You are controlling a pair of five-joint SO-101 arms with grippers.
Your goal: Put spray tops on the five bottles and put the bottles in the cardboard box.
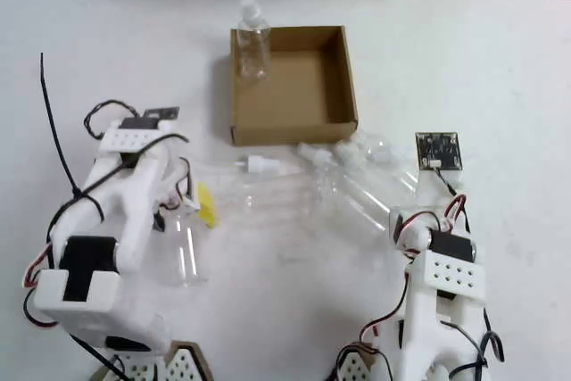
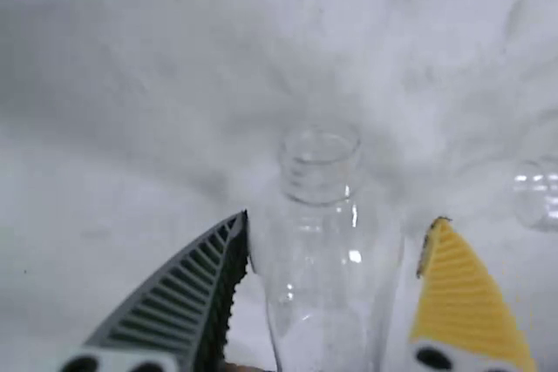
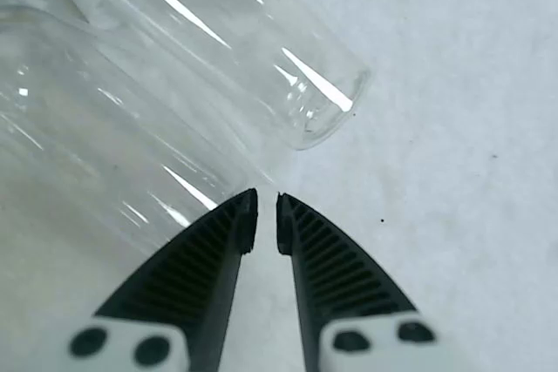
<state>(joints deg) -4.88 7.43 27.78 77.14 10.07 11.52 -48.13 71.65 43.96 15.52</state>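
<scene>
Bottle (image 2: 323, 285) inside left end effector (image 2: 340, 219), fingers (image 2: 196, 298) spread

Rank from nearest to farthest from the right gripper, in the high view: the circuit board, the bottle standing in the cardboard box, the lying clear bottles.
From the right gripper:
1. The lying clear bottles, right at its tips.
2. The circuit board, a little ahead, slightly right.
3. The standing bottle, in the far left corner of the cardboard box.
</scene>
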